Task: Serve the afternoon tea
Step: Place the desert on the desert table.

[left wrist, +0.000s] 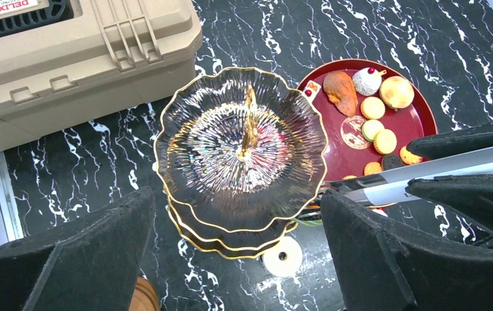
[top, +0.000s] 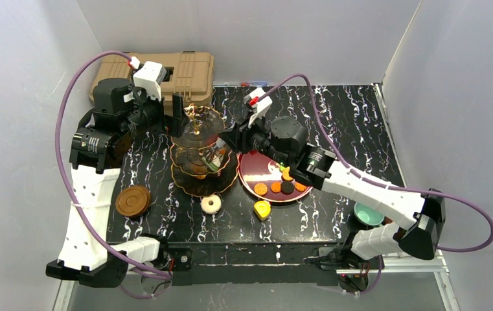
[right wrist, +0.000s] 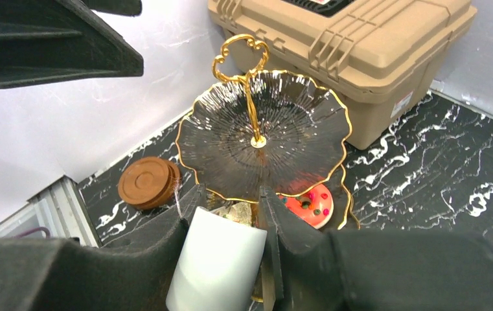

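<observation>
R gripper (right wrist: 230, 197) pinching white cup (right wrist: 221, 262), clear on R wrist cam only, L gripper (left wrist: 234, 207) spread wide, empty

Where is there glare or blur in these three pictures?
Top view: even light, sharp, small glints on the stand. Left wrist view: glare streaks on its top plate; the near left fingers look soft. Right wrist view: the held white object looks blurred.

DELIXI, red letters on white sticker (left wrist: 11, 6), upside down | on tan case (left wrist: 81, 58) lid, ahead-left of left pincer (left wrist: 236, 197) | red "3" on white tag (left wrist: 312, 90) at red tray (left wrist: 425, 123) rim, ahead-right | tray emblem unreadable
</observation>
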Robot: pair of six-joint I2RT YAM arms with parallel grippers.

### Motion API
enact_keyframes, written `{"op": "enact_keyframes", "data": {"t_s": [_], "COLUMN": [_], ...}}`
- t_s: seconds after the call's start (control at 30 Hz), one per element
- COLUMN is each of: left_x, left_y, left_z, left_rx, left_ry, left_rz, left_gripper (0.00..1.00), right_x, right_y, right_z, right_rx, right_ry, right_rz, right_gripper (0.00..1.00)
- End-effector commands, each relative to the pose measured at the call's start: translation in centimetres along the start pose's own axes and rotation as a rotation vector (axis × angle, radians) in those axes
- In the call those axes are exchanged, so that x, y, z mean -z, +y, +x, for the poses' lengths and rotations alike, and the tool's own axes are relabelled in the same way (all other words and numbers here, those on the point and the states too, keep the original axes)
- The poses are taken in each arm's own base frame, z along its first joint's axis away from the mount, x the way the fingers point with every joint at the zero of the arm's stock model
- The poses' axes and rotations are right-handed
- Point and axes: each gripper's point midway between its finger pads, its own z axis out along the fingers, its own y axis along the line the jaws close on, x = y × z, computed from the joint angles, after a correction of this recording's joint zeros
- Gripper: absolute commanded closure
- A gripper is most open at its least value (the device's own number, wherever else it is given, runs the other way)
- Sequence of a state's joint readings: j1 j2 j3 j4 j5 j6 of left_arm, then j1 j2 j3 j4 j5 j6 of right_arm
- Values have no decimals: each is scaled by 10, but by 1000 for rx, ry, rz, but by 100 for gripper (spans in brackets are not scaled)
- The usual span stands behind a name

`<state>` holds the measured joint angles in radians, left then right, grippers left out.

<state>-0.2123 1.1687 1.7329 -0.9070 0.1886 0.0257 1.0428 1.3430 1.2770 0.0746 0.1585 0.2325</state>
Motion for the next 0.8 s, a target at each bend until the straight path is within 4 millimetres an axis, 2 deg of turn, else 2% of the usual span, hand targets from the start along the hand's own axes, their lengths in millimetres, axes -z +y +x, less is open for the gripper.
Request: {"op": "enact_keyframes", "data": {"t_s": [0.0, 0.17, 0.47, 0.77], "left_x": [7, 7, 11, 15], "left_y": [-5, -5, -7, -9], "left_z": [0, 1, -3, -4], "left_rx": [4, 6, -5, -12], "left_ry": [-2, -1, -14, -23], "left_rz": [21, 24, 30, 37], "left_gripper": [2, 2, 2, 2], "right_x": [-7, -17, -23, -12], "right_y": [11, 14, 20, 17], "right_z": [-34, -16, 2, -11], "right_rx": [-1, 14, 54, 53], "right_ry": [-180, -157, -146, -188], "right_rz": [-18, -18, -2, 31], "right_gripper": [82, 81, 75, 56]}}
